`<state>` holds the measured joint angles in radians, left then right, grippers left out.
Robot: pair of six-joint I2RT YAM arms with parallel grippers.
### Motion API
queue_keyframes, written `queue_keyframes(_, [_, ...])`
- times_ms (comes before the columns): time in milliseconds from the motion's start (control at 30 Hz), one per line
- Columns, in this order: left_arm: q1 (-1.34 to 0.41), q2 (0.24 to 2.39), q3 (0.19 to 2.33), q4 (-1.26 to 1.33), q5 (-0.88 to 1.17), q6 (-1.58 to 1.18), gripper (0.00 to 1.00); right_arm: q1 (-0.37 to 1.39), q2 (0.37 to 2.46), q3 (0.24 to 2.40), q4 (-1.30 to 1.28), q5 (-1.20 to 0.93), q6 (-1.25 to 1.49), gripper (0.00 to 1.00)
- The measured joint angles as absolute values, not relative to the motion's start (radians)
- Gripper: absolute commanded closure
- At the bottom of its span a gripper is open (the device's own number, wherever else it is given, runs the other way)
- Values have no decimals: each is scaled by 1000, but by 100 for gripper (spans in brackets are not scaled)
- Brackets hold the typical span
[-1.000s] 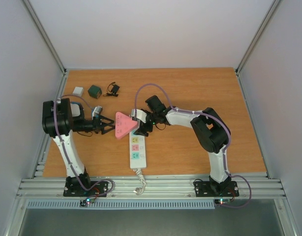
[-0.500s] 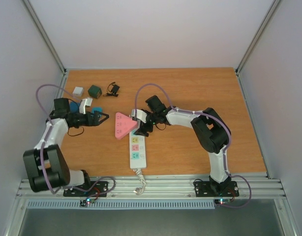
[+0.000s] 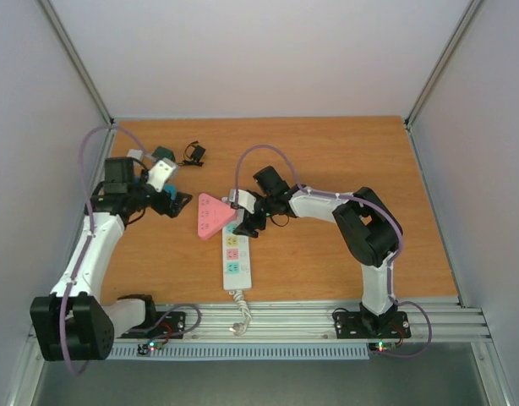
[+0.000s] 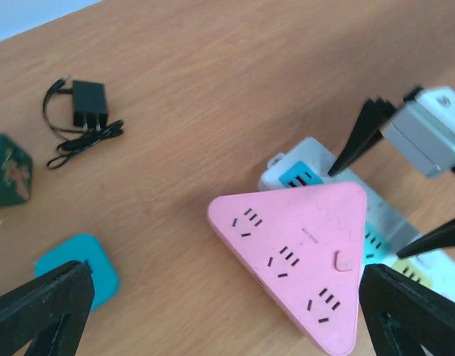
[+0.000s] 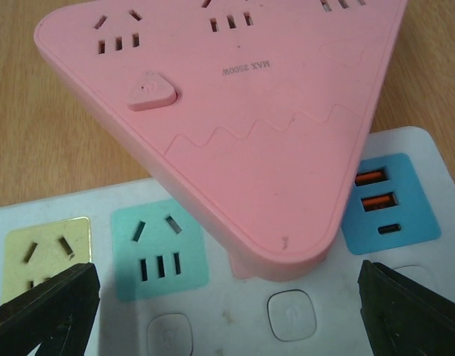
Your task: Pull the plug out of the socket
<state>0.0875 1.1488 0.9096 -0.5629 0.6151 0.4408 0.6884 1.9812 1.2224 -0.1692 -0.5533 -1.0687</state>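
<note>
One socket lies on the table, its long axis running near to far and its cord at the near end. The pink triangular plug sits on its far end, flat side to the left, one corner over the strip. The right pincer hangs released just above that corner, grasping nothing. The left pincer gapes empty, left of the plug and apart from it.

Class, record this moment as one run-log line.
plug: pink, seated on socket | left jaws: open, clear of plug | right jaws: open, over plug, nothing held
</note>
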Motion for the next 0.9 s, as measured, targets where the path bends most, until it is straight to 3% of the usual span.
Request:
queue_keyframes(167, [-123, 1080, 840, -541, 403, 620, 0, 688, 1967, 1205, -165, -562, -1033, 4])
queue_keyframes(400, [-291, 977, 717, -514, 180, 805, 0, 688, 1966, 1203, -155, -583, -969, 4])
queue_keyframes(633, [-599, 816, 482, -387, -49, 926, 0, 685, 1966, 1199, -142, -588, -938, 4])
queue_keyframes(900, [-792, 833, 374, -228, -286, 977, 1, 679, 1966, 1195, -134, -604, -918, 4])
